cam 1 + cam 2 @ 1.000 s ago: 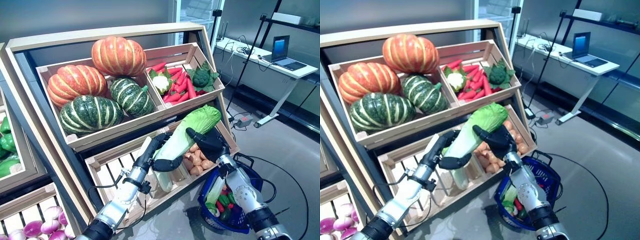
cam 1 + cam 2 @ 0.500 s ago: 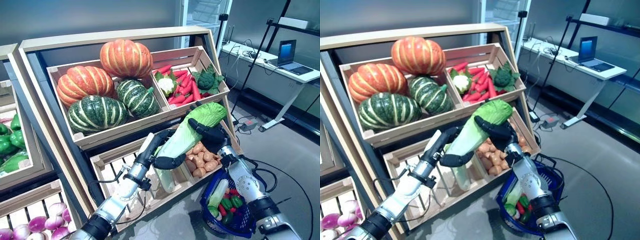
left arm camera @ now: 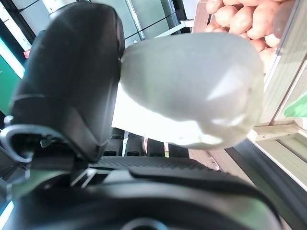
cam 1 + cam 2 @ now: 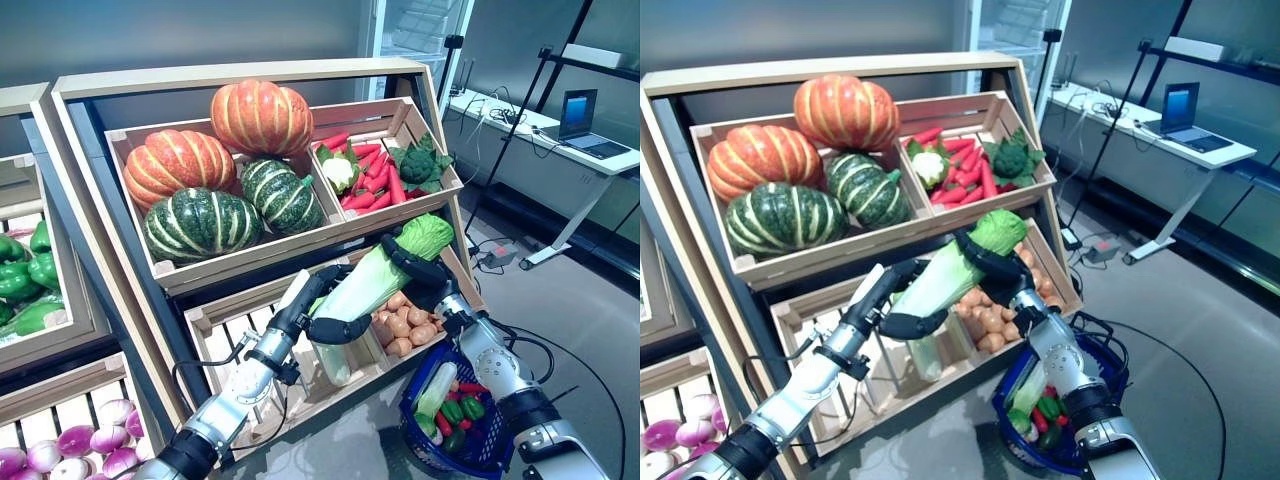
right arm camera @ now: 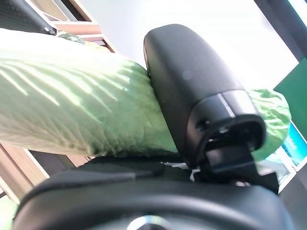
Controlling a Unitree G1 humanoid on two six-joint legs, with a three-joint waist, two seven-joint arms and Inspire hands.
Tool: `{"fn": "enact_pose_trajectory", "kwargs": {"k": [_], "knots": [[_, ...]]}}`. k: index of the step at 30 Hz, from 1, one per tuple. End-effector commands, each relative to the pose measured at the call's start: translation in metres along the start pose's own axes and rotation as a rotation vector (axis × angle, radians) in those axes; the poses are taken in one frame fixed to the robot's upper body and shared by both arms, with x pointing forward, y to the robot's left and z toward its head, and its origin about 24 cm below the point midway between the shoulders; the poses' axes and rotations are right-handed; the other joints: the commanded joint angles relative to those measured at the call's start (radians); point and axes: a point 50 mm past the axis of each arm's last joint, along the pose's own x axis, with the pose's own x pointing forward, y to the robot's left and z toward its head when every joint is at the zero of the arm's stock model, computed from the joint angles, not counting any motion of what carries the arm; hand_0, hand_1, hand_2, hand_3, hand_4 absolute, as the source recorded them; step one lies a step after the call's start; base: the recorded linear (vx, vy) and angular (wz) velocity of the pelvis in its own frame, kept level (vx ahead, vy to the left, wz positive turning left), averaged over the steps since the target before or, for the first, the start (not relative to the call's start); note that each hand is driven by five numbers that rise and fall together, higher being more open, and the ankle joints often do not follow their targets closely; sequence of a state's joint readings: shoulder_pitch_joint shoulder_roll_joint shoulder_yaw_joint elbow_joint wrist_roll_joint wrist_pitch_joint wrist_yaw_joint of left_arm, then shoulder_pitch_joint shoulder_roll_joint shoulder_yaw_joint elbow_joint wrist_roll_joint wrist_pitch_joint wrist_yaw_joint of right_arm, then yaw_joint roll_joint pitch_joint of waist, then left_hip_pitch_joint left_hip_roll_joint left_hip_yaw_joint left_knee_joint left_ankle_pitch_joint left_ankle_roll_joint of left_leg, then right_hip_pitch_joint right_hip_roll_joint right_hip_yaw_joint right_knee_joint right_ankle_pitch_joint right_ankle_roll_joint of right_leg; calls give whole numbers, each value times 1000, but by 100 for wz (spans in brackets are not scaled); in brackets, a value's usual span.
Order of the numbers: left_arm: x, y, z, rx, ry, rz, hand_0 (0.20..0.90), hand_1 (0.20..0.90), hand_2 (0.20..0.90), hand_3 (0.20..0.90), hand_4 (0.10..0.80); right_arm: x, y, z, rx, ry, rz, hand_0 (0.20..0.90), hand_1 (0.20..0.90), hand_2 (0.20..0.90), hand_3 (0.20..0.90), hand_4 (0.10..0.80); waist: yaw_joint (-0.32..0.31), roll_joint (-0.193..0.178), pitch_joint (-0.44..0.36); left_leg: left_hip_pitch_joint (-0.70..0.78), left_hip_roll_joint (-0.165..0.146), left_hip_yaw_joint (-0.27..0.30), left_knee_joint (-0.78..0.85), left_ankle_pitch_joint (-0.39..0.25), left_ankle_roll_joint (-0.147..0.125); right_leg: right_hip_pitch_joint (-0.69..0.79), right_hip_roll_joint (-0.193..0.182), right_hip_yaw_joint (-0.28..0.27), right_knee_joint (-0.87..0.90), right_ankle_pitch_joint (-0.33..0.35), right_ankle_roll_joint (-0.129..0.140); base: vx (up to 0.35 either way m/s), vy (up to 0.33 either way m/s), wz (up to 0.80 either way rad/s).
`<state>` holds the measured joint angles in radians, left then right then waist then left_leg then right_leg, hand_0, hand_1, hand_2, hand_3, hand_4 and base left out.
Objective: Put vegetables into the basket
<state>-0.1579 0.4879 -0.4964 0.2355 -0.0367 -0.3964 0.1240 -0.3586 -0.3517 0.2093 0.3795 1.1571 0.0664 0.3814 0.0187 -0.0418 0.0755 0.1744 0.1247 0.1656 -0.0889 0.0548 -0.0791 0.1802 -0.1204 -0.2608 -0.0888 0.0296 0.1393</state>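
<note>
The left hand (image 4: pixel 318 312) is curled round the pale lower end of a long cabbage (image 4: pixel 372 277), thumb hooked under it, and holds it in the air in front of the lower crates. The right hand (image 4: pixel 415 268) is clamped over the crinkled green leafy top of the same cabbage, so it hangs tilted between both hands, leaf end higher, up and to the left of the basket and not inside it.

At the far left, a neighbouring shelf holds green peppers (image 4: pixel 30 285), with purple onions (image 4: pixel 75 452) in the slatted crate below. The wooden stand (image 4: pixel 240 75) leans back. Its upper left crate (image 4: pixel 245 252) is filled with ribbed pumpkins (image 4: pixel 262 117), two orange and two dark green with pale stripes. The upper right crate (image 4: pixel 432 196) holds a cauliflower, red carrots and dark leafy greens. Below, a slatted crate (image 4: pixel 215 345) lies behind the left arm, and the crate beside it holds smooth brown potatoes (image 4: pixel 405 325), just under the cabbage.

The blue wire basket (image 4: pixel 484 440) stands on the grey floor at the stand's lower right corner, under the right forearm, with green and red vegetables inside. Open floor lies to its right, with a white desk (image 4: pixel 560 150) and laptop well apart.
</note>
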Motion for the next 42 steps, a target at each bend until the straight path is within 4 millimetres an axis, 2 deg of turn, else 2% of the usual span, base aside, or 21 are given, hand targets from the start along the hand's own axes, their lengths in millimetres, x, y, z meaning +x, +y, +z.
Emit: {"fn": "enact_pose_trajectory", "kwargs": {"k": [1,12,13,14,15,24,27,34,37,42], "knots": [[37,-1,80,33,-466,-79,300,300,300,300,400,42,43,59,-44,-192,205,300,300,300,300,400,10,-7,-37,18,-12,44,2,-115,22,10,4,-16,2,-30,-32,0,0,0],[34,4,65,42,-386,-45,300,300,300,300,400,35,32,70,-105,-181,153,300,300,300,300,400,2,-11,-34,11,-10,52,2,-111,23,-1,6,-4,2,-25,-34,0,0,0],[34,5,63,43,-374,-41,420,420,420,420,480,33,30,72,-111,-185,144,300,300,300,300,400,2,-12,-33,11,-10,51,2,-111,23,-1,6,-3,2,-25,-34,0,0,0],[33,6,61,47,-363,-36,867,867,867,867,778,32,29,73,-113,-190,137,300,300,300,300,400,2,-12,-31,11,-10,52,2,-110,23,-2,6,-3,2,-24,-33,0,0,0],[32,7,58,59,-347,-29,900,900,900,900,800,29,25,76,-116,-203,121,300,300,300,300,400,0,-13,-31,11,-9,54,2,-110,23,-3,6,-2,2,-23,-32,0,0,0],[22,25,37,124,-237,47,900,900,900,900,800,7,9,83,-140,-237,67,300,300,300,300,400,-13,-10,-27,13,-6,70,2,-108,23,-9,5,6,2,-17,-27,0,0,0],[18,32,29,144,-201,82,900,900,900,900,800,-5,-3,82,-165,-206,21,300,300,300,300,400,-21,-9,-26,12,-4,77,2,-107,23,-13,5,11,2,-15,-26,0,0,0],[0,47,10,148,-110,167,900,900,900,900,800,-50,-47,70,-130,-162,-174,300,300,300,300,400,-31,-10,-15,12,0,89,2,-105,22,-18,8,18,2,-10,-26,6,2,-3],[-9,52,-3,211,-35,191,900,900,900,900,800,-71,-65,70,-151,-149,-274,300,300,300,300,400,-37,-11,-8,12,2,97,2,-103,21,-21,10,22,2,-8,-24,11,-5,-7],[-25,67,-21,244,78,257,900,900,900,900,800,-100,-84,86,-204,-180,-401,300,300,300,300,400,-42,-9,2,13,5,107,2,-104,18,-21,12,26,2,-8,-22,19,1,-7]]}}
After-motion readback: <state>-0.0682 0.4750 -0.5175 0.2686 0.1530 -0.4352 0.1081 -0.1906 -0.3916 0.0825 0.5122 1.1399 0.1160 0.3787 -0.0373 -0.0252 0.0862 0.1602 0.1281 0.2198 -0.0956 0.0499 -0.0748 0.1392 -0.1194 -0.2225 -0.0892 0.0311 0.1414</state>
